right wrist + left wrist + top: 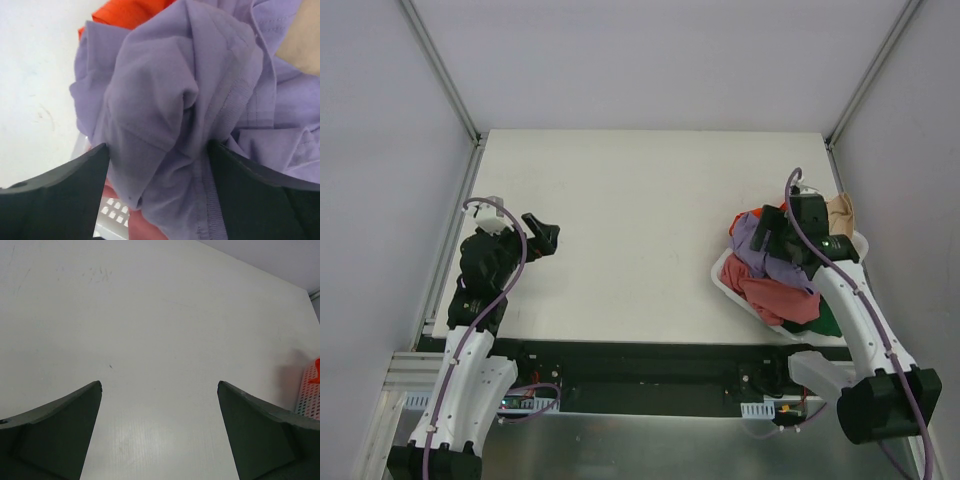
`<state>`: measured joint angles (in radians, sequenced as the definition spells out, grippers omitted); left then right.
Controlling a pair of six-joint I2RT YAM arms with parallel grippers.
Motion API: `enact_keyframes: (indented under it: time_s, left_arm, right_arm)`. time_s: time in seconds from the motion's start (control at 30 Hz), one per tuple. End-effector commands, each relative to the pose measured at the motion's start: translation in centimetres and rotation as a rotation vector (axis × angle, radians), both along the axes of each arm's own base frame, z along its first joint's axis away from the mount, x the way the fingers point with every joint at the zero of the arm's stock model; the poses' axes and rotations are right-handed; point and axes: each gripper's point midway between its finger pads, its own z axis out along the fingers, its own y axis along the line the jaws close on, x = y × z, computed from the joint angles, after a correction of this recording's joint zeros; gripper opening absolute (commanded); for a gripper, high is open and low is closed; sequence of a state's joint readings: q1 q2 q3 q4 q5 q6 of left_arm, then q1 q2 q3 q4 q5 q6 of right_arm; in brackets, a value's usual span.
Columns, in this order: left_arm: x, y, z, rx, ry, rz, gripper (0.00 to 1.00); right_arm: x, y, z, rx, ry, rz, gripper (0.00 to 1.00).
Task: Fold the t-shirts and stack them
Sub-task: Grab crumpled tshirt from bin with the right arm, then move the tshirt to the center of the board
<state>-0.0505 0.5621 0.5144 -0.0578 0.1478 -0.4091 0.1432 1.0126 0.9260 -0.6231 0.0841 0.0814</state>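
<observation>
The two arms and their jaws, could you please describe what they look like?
The left arm and the right arm have smooth white link shells with chunky black joints and black wrist ends. A thin purple cable loops along each arm. The jaws are matte, dark, wedge-shaped plates tapering to blunt tips. No markings are legible.

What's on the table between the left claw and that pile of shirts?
Nothing: in the top view, only bare white table separates the left gripper from the t-shirts.
</observation>
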Motion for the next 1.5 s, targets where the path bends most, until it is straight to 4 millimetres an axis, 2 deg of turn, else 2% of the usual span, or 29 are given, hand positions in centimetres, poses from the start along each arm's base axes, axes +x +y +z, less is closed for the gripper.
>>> enact_keyframes:
  time_s: [0.0,0.07,0.13,0.23,0.33,0.4,0.47,0.5,0.53,0.57,0.67,0.73,0.9,1.0,1.03,1.2,1.3,1.37,1.47]
  left_arm:
    - [0.5,0.5,2.3,-0.004,-0.054,0.029,0.99]
    - [0.5,0.6,2.2,-0.004,-0.049,0.035,0.99]
    - [0.5,0.3,2.3,-0.004,-0.049,0.020,0.99]
    - [0.4,0.0,2.4,-0.002,-0.052,-0.001,0.99]
    - [0.4,0.2,2.5,-0.001,-0.060,0.011,0.99]
    - [0.3,0.1,2.6,-0.005,-0.062,0.006,0.99]
    - [0.2,0.1,2.6,-0.004,-0.064,0.002,0.99]
    - [0.2,0.1,2.7,-0.006,-0.065,0.001,0.99]
    - [0.3,0.1,2.6,-0.006,-0.064,0.001,0.99]
    - [0.2,-0.1,2.7,-0.009,-0.063,-0.005,0.99]
    - [0.1,-0.4,2.7,-0.006,-0.065,-0.027,0.99]
    - [0.1,-0.4,2.8,-0.002,-0.067,-0.030,0.99]
    - [0.0,-0.7,3.0,-0.018,-0.069,-0.044,0.99]
    - [-0.2,-0.6,3.3,-0.022,-0.083,-0.034,0.99]
    - [-0.2,-0.4,3.4,-0.021,-0.087,-0.021,0.99]
    - [-0.4,1.7,3.3,-0.024,-0.105,0.109,0.99]
    - [-0.5,3.4,3.0,-0.029,-0.105,0.210,0.99]
    - [-0.5,4.1,2.6,-0.033,-0.100,0.256,0.99]
    - [-0.2,4.8,1.6,-0.037,-0.060,0.308,0.99]
  right_arm:
    - [0.0,-1.5,-1.0,-0.117,0.028,-0.106,0.65]
    - [0.7,-1.6,-0.5,-0.128,0.000,-0.115,0.32]
    - [1.4,-1.6,1.3,-0.125,-0.048,-0.125,0.01]
    - [2.3,-1.2,5.8,-0.086,-0.182,-0.114,0.01]
    - [2.7,0.9,12.3,0.013,-0.398,-0.007,0.01]
    - [2.3,2.4,17.1,0.087,-0.518,0.070,0.01]
    - [1.5,3.9,21.3,0.144,-0.564,0.132,0.01]
    - [1.0,4.6,22.8,0.159,-0.569,0.165,0.01]
    - [0.5,5.8,25.7,0.191,-0.615,0.219,0.01]
    - [0.2,6.7,27.6,0.211,-0.646,0.264,0.01]
    - [-0.5,10.5,32.0,0.279,-0.714,0.425,0.01]
    - [-1.1,13.8,34.1,0.314,-0.735,0.560,0.01]
    - [-1.1,20.4,39.3,0.323,-0.820,0.748,0.01]
    - [0.1,24.4,39.5,0.365,-0.837,0.798,0.01]
    - [0.5,25.7,39.1,0.381,-0.828,0.808,0.01]
    - [2.4,31.1,33.8,0.456,-0.688,0.855,0.01]
    - [4.9,31.6,28.9,0.435,-0.580,0.742,0.01]
    - [6.7,30.7,24.4,0.391,-0.482,0.656,0.01]
    - [9.0,28.1,16.3,0.379,-0.294,0.578,0.01]
